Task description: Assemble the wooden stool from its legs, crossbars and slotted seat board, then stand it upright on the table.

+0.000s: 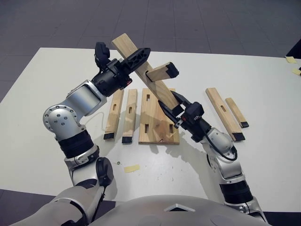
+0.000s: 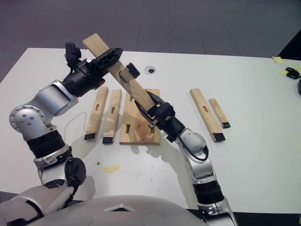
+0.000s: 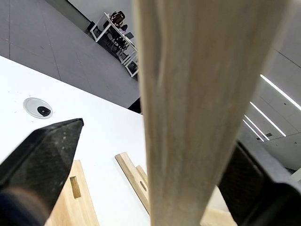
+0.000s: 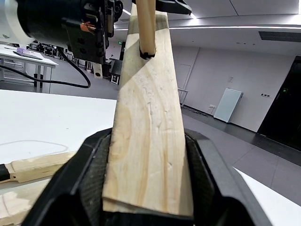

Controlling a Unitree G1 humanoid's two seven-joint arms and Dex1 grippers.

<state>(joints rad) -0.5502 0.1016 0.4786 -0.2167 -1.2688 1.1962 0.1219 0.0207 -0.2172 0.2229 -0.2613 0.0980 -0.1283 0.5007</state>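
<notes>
A long wooden leg (image 1: 150, 77) slants in the air above the seat board (image 1: 157, 125). My left gripper (image 1: 140, 57) is open around its upper part, and my right gripper (image 1: 171, 107) is shut on its lower end. A short crossbar (image 1: 160, 72) with a black tip is plugged into the leg's slot and juts to the right. In the left wrist view the leg (image 3: 197, 117) stands between the black fingers (image 3: 42, 160). The right wrist view looks up along the leg (image 4: 148, 127) to the crossbar (image 4: 146, 23).
Two slotted legs (image 1: 114, 113) (image 1: 129, 115) lie left of the seat board. Another leg (image 1: 223, 113) and a short crossbar (image 1: 236, 112) lie to its right. A scrap of yellow tape (image 1: 131, 168) sits near the front, and a cable grommet (image 2: 150, 70) is at the back.
</notes>
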